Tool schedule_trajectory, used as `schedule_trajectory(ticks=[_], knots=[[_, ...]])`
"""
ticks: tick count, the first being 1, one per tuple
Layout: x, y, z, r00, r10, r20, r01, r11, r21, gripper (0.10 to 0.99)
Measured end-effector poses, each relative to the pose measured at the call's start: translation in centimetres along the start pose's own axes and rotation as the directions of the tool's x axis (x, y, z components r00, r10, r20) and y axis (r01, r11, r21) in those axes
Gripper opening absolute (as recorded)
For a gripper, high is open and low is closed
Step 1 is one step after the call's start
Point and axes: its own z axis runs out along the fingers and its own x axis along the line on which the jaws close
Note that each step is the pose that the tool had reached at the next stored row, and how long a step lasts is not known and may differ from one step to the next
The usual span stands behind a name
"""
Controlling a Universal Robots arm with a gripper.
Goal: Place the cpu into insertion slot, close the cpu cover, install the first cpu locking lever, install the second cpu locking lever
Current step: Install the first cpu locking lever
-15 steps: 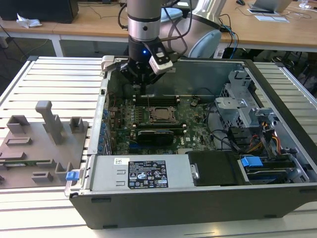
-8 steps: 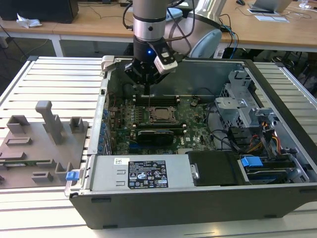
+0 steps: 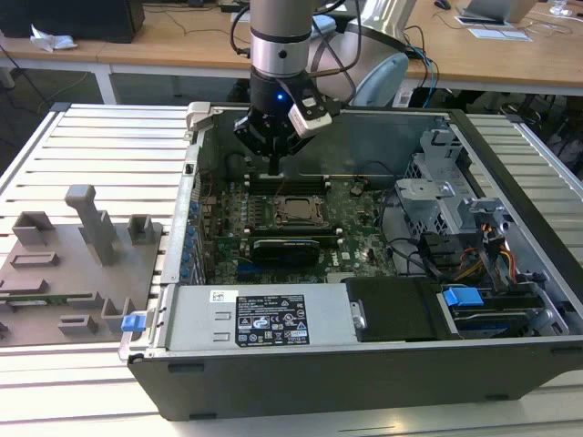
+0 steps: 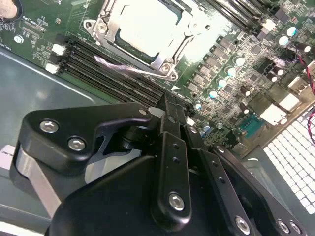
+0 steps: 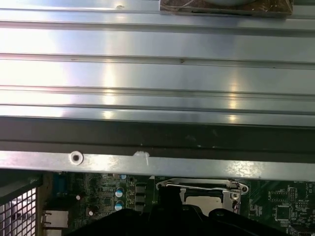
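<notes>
Your gripper (image 4: 167, 105), jaws pressed together and empty, hovers over memory slots (image 4: 93, 61) just beside cpu (image 4: 142, 22). Cpu seated, cpu cover (image 4: 162, 58) down over it. Locking lever (image 4: 132, 70) juts across slots, apparently unlatched: only the second lever step looks undone.

No legible print anywhere; black label (image 3: 272, 320) on the power supply (image 3: 196, 325), lettering too small.
</notes>
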Motion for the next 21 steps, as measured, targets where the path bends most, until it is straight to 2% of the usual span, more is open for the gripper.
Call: schedule_trajectory(ticks=[21], knots=[[-0.11, -0.01, 2.2, 1.0, 0.0, -0.001, 0.0, 1.0, 0.0, 0.106]])
